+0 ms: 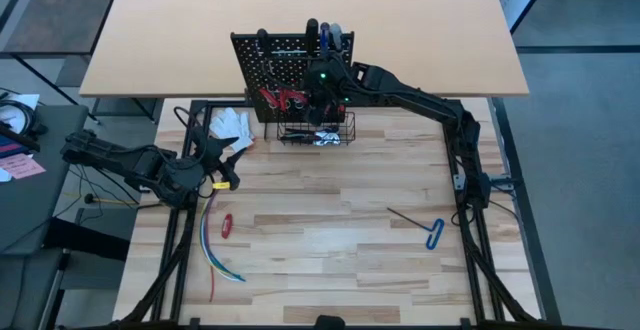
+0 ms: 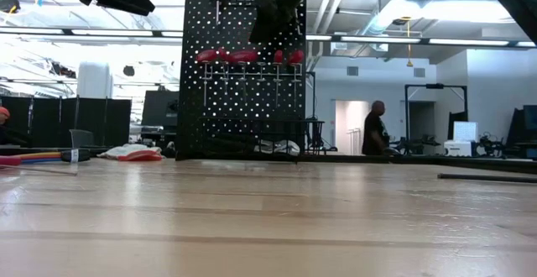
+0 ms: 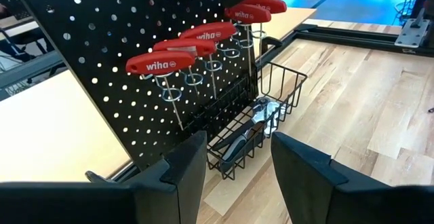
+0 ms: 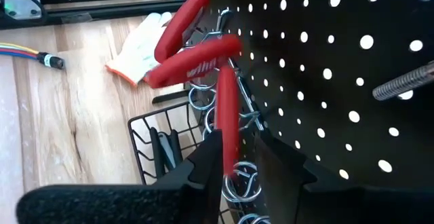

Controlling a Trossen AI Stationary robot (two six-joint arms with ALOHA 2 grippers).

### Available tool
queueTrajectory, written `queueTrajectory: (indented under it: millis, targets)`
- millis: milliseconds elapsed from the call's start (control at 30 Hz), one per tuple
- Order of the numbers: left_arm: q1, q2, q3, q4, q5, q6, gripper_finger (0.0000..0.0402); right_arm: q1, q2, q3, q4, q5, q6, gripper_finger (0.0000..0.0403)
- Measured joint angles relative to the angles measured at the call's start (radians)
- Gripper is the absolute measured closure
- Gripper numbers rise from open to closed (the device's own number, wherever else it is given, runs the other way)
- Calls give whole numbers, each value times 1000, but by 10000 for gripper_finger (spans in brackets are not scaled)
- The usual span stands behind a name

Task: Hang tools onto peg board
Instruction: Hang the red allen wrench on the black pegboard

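Note:
The black peg board (image 1: 270, 65) stands upright at the table's far edge. Several red T-handled hex keys (image 3: 180, 47) hang by their shafts in its metal rings, above a wire basket (image 3: 271, 108) that holds tools. My right gripper (image 4: 241, 159) reaches in from the right at the board's face, open, with its fingers on either side of the red handle of one hanging key (image 4: 227, 108). My left gripper (image 3: 239, 159) waits open at the table's left, pointing at the board, with nothing between its fingers. A blue T-handled key (image 1: 432, 234) and a small red tool (image 1: 227, 225) lie on the table. My right gripper has one finger (image 4: 209, 157) right beside the red handle (image 4: 229, 149) of the hanging key; I cannot tell whether it touches. A gap shows between the handle and the other finger (image 4: 274, 159). The key hangs upright with its stem down in a ring (image 4: 239, 180).
A white glove (image 1: 230, 125) lies left of the basket, close to my left gripper. A bundle of coloured wires (image 1: 212, 250) lies near the table's left front. The middle and front of the wooden tabletop (image 1: 330, 230) lie mostly bare between the two arms.

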Motion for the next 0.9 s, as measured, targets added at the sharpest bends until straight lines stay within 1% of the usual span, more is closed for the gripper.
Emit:
queueTrajectory:
  millis: [167,267,400,500,567,633,700,800,867,900]
  targets:
    - [0,0,0,-3,0,0,242,31,-17,0,-30,2,-40,310]
    - [0,0,0,-11,22,0,242,73,-30,3,-46,1,-43,310]
    - [-12,0,0,-16,33,8,242,154,-32,-3,-133,0,-73,310]
    - [-40,0,8,-31,36,-10,242,238,-32,-84,-91,-7,-102,310]
    - [-67,0,21,-49,36,-31,242,291,-33,-169,-33,-48,-102,310]
    - [-95,-1,28,-73,36,-59,242,348,-31,-276,67,-98,-98,310]
    - [-120,-2,31,-85,36,-78,242,401,-31,-408,257,-130,-99,310]
    - [-143,-2,32,-83,36,-80,242,476,-7,-607,661,-134,-96,310]
    - [-146,-2,32,-82,35,-80,242,515,46,-687,925,-135,-72,310]
    - [-146,-2,32,-82,35,-83,242,533,82,-698,1048,-137,-37,310]
